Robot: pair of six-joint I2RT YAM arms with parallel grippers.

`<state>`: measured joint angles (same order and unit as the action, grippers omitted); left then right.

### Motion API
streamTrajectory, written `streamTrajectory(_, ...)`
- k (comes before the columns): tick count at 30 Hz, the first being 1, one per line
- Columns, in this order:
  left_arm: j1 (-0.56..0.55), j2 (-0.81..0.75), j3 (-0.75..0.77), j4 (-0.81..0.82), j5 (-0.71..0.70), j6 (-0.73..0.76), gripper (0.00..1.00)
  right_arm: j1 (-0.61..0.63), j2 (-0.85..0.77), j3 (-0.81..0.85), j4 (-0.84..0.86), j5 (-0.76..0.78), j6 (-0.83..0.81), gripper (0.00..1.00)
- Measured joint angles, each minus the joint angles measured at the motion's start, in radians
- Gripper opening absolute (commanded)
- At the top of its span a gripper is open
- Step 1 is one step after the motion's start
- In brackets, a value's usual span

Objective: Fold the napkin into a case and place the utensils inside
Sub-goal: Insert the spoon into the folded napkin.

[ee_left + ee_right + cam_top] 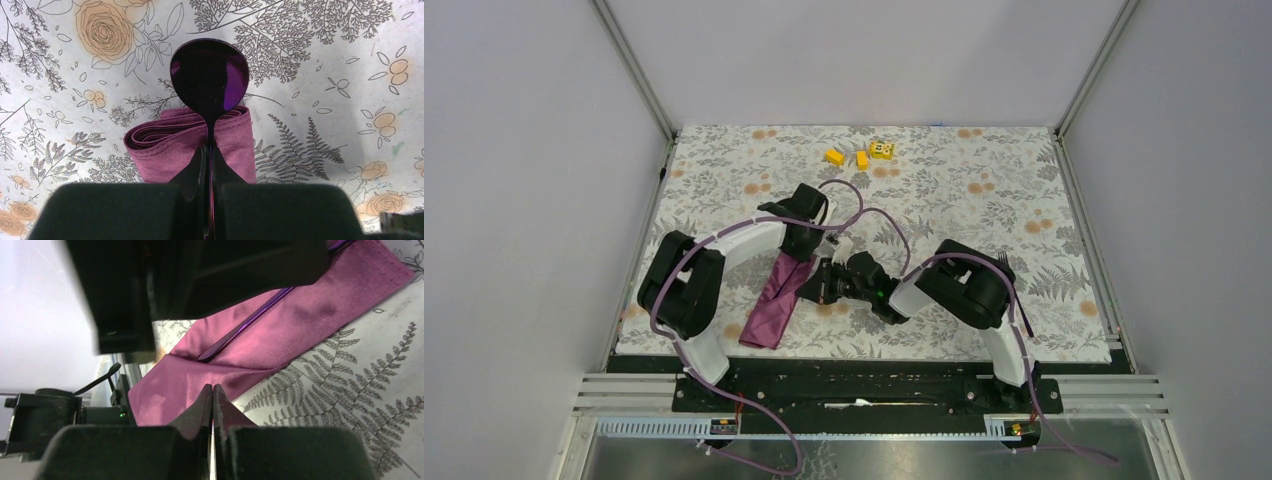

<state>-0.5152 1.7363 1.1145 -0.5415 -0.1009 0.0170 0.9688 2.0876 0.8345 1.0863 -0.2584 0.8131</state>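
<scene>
Handle of the spoon (210, 75) sits pinched in the left gripper (209, 165), its long axis along the case (165, 145) at frame centre, tip at a cloth fold. The right gripper (213, 395), closed, noses the case's edge just beside that fold.

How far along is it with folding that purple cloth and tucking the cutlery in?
Done: the soft plum-purple cloth napkin lies folded into a narrow pouch on the floral tablecloth. In hand: the left gripper is shut on the slim dark purple metal spoon, held over the pouch; the right gripper is shut at the cloth's edge. Left: sliding the spoon inside, then the fork, which I cannot clearly spot.
</scene>
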Motion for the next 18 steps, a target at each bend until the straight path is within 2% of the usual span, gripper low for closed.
streamTrajectory(18,0.046,-0.114,-0.079,-0.016,0.034,-0.073,0.0,0.011,0.104,0.08,0.006,0.126,0.064,0.0)
